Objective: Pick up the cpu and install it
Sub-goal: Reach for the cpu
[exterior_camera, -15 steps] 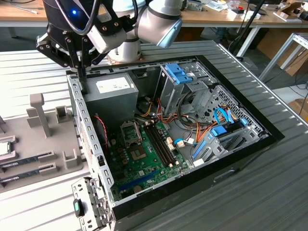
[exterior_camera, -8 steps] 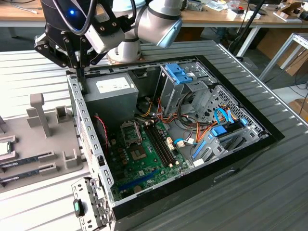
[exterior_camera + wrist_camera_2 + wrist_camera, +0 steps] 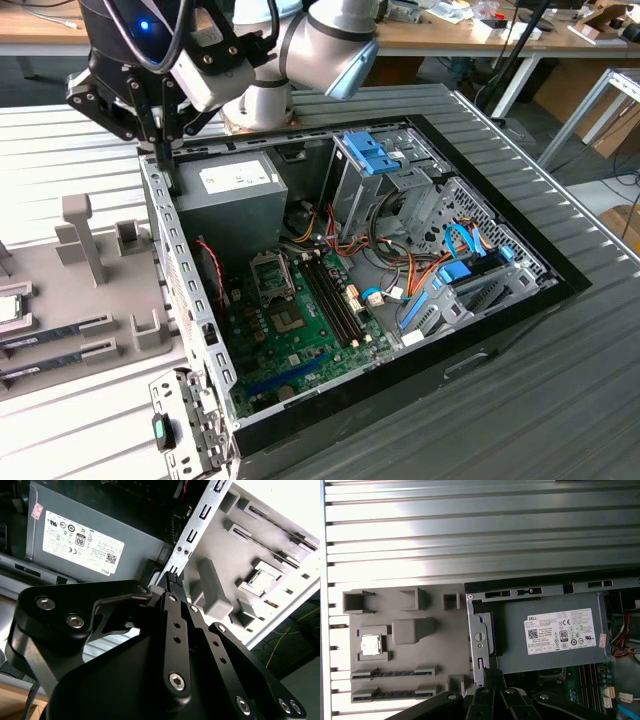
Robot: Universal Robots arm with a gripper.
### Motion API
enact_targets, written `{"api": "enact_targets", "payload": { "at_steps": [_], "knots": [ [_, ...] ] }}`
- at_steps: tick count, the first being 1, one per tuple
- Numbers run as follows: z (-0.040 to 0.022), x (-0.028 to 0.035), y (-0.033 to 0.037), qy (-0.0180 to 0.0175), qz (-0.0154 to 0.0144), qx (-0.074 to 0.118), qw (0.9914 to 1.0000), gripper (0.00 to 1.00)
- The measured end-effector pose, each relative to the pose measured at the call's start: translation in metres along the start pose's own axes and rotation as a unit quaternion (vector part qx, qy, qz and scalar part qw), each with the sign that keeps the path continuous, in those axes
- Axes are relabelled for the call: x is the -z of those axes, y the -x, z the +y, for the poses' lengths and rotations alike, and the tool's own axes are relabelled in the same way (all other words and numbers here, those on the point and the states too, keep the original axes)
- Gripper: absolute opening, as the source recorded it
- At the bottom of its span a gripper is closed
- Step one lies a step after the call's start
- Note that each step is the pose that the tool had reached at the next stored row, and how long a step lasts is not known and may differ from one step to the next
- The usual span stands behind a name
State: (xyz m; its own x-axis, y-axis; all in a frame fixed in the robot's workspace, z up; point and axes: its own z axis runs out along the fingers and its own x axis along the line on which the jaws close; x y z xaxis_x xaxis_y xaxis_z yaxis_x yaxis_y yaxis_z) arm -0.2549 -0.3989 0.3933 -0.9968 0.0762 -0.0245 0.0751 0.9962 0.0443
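The cpu (image 3: pixel 8 307) is a small silvery square lying flat in a recess of the grey holder tray (image 3: pixel 100 290), at the exterior view's left, outside the computer case. Both wrist views show the cpu (image 3: pixel 370 645) (image 3: pixel 256 582) in that recess. My gripper (image 3: pixel 165 150) hangs above the case's left wall, beside the power-supply box (image 3: pixel 235 200), with its fingers shut and nothing between them. In the wrist views the gripper (image 3: pixel 171 576) (image 3: pixel 492 672) points at the case's metal edge, well apart from the cpu. The green board (image 3: pixel 300 330) lies inside the case with a silvery metal socket frame (image 3: pixel 272 275).
Long memory sticks (image 3: pixel 50 335) lie in tray slots near the cpu. Grey posts (image 3: pixel 85 235) rise from the tray. Drive cages (image 3: pixel 385 175) and cable bundles (image 3: pixel 400 275) crowd the case toward the exterior view's right. A ribbed metal table (image 3: pixel 560 380) surrounds everything.
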Motion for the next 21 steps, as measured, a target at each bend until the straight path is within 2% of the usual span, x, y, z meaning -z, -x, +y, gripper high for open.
{"api": "enact_targets", "payload": {
  "at_steps": [21],
  "knots": [
    [-0.0006,0.0002,-0.0083,0.0000,0.0000,0.000,1.00000,0.11]
  ]
}}
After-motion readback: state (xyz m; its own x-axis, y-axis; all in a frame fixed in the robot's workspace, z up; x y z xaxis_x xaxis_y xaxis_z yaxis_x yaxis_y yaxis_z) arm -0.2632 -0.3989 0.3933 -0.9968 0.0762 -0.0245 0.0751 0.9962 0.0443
